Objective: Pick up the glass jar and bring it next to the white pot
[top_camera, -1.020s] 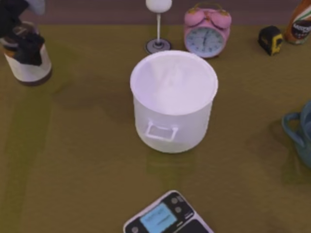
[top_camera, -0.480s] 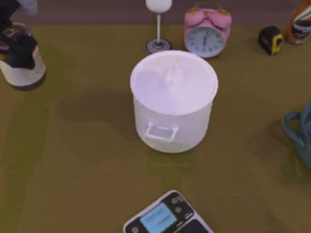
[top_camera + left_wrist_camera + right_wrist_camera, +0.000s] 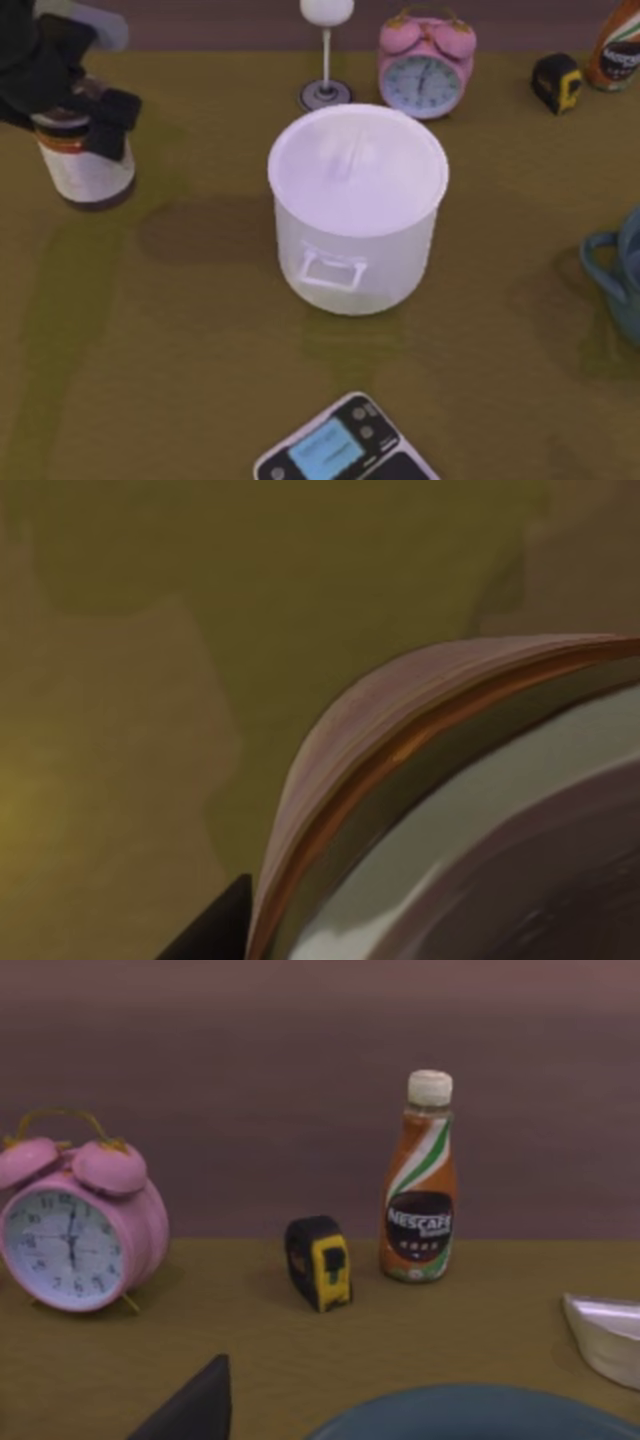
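The glass jar (image 3: 88, 165) has a white label with an orange band above it; the white pot (image 3: 357, 210) is plain white; the clock (image 3: 425, 65) is pink; the bottle (image 3: 420, 1185) is orange-brown with white and green stripes; the table (image 3: 180, 350) is olive yellow.

Black blocky left gripper (image 3: 75, 90), pale wrist housing

Table (image 3: 180, 380): olive-brown top. White pot (image 3: 357, 215) at centre, lid on, handle toward near edge. Far edge: lamp base (image 3: 325, 95), pink clock (image 3: 427, 65), tape measure (image 3: 556, 82), bottle (image 3: 616, 45). Right edge: teal pot (image 3: 618, 285), partly out of view. Near edge: scale (image 3: 345, 447). Dark shadow left of white pot.
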{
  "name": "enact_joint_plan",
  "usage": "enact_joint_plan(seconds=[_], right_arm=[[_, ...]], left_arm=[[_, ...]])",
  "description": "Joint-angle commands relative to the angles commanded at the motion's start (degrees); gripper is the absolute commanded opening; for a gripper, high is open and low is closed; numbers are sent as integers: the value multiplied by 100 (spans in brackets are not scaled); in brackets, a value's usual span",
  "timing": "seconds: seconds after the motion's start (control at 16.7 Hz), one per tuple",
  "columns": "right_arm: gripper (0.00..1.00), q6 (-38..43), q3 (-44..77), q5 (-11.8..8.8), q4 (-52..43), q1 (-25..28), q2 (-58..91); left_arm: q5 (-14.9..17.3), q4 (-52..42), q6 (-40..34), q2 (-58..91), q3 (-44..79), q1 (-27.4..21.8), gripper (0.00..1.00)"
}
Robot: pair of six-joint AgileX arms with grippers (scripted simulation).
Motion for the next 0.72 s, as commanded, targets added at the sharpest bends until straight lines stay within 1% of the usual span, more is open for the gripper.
enact_joint_plan(seconds=[0.24, 0.42, 0.54, 0.72], right_arm=[[100, 0, 0, 0, 0, 0, 0], [100, 0, 0, 0, 0, 0, 0], [100, 0, 0, 0, 0, 0, 0], [100, 0, 0, 0, 0, 0, 0]], left_arm=[[-495, 572, -1829, -315, -815, -632, 0], [-833, 971, -2986, -548, -1373, -1047, 0], [-1003, 1178, -3496, -678, -1658, -1253, 0], [-1117, 1314, -3798, -758, -1838, -1390, 0]])
